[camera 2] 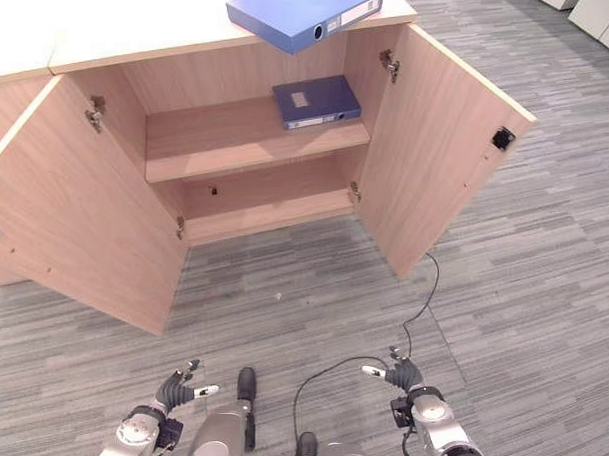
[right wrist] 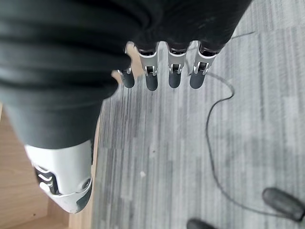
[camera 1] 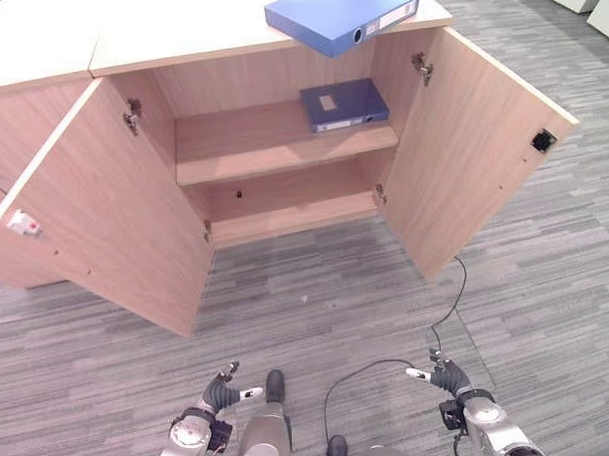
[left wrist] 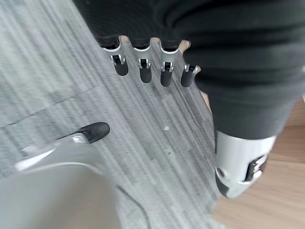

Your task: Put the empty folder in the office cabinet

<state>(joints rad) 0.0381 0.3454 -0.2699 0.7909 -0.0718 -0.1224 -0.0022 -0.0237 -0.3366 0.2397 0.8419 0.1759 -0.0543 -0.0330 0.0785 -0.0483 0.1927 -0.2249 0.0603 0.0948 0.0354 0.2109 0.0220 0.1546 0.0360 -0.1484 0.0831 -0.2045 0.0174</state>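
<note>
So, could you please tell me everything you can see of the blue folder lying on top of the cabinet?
The blue folder is a thick ring binder with a smooth, plastic-looking cover. It lies flat and closed on the top of the cabinet, above the right door, turned at an angle, one corner jutting past the front edge. Its spine faces front-right, carrying a white label and a round finger hole. Only the cabinet top touches it; neither hand is near.
</note>
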